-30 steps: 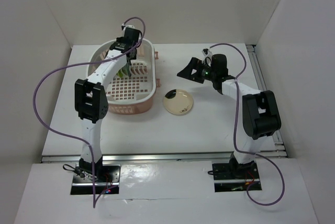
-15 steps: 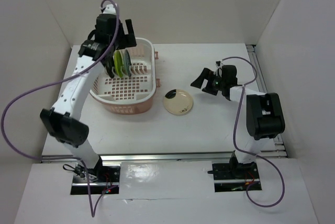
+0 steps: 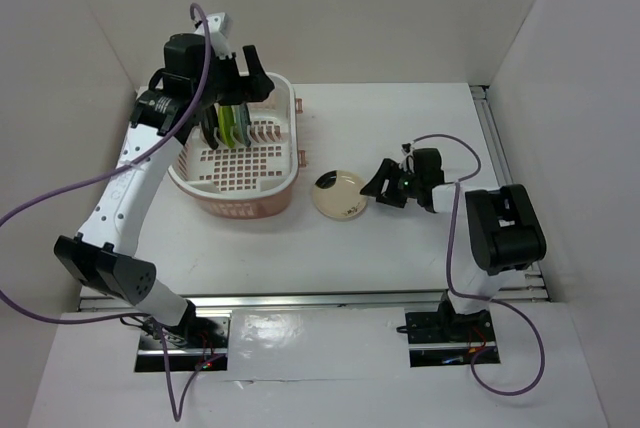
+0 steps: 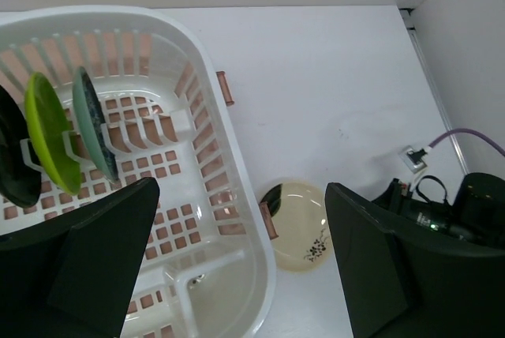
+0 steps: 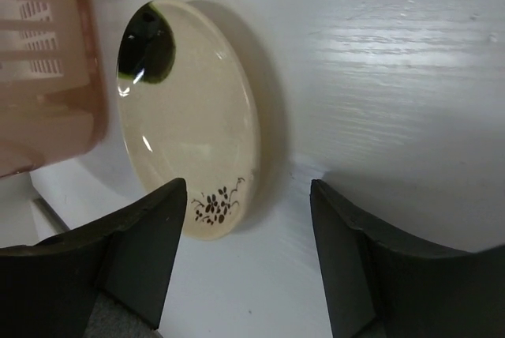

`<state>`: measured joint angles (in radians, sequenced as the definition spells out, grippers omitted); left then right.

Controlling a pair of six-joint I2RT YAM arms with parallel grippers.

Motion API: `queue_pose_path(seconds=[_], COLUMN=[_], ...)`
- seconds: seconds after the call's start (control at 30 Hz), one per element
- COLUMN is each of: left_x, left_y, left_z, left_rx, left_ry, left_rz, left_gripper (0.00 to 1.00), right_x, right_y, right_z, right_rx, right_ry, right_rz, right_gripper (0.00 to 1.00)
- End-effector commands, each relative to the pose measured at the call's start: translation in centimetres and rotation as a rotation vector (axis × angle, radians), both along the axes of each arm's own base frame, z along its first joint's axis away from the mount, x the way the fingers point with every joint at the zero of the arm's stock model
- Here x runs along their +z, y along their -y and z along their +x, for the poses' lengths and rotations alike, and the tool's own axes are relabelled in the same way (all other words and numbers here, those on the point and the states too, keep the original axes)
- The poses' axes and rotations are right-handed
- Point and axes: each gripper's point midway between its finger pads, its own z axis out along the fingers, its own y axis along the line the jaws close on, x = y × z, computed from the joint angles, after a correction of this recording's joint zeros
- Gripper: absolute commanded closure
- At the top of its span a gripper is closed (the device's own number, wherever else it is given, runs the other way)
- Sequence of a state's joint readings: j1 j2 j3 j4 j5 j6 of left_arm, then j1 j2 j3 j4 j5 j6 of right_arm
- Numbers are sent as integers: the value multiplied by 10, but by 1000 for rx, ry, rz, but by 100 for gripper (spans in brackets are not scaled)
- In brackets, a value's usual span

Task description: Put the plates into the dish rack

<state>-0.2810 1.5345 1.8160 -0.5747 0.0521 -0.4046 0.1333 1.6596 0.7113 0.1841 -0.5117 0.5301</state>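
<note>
risk: the cream plate point(image 5: 189, 117) lies flat on the table point(image 3: 400, 128), mid-table, just beside the dish rack point(image 3: 250, 203). its low rim could slip my grip or skid against the rack.
right gripper point(image 3: 378, 188): low, reaching left, jaws apart and empty, just short of the plate.
left gripper point(image 3: 232, 88): high over the rack's far end, jaws wide, empty.
three plates point(image 4: 47, 133) stand in the dividers point(image 4: 150, 129).

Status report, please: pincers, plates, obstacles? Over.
Left pincer open above dish rack. Right pincer open at cream plate on table. Three plates racked. No obstruction seen.
</note>
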Motion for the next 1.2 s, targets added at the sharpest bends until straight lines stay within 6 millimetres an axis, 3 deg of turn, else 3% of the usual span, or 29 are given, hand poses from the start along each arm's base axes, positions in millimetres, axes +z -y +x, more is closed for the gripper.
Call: queue_pose_path(seconds=[0.0,0.2,0.4,0.6,0.7,0.8,0.97,1.0,1.07,1.13,1.17], left_x=[17,19,18,20,16,14,6,6,-2,-1,-7], left_y=[12,16,14,14,14,14,14,16,20,24,27], left_z=[-7,-16,-17,-16,-16,-15,-14,-15,-12,-9,-7], left_rx=[-60,-94,-89,-89,-88,-88,-91,-105,-119,-131,-137], left_ry=[33,47,50,59,48,48,40,38,17,16,-4], left_rz=[-71,-87,-76,-78,-75,-75,-64,-69,-70,-85,-96], left_gripper=[0,0,0,0,0,0,0,0,0,0,0], right_x=[-9,-15,-28,-46,-46,-54,-18,11,39,81,110], right_y=[-14,-17,-12,-12,-9,-2,25,32,49,62,73], right_z=[-1,7,12,12,19,19,42,55,68,74,78], right_rx=[31,18,-18,-50,-75,-115,-244,-299,-395,-489,-564], right_ry=[9,-6,-70,-143,-149,-187,-117,-36,44,130,200], right_rz=[12,13,-21,-17,-32,-73,-92,-100,-140,-136,-133], right_gripper=[29,34,61,71,97,100,100,100,100,100,100])
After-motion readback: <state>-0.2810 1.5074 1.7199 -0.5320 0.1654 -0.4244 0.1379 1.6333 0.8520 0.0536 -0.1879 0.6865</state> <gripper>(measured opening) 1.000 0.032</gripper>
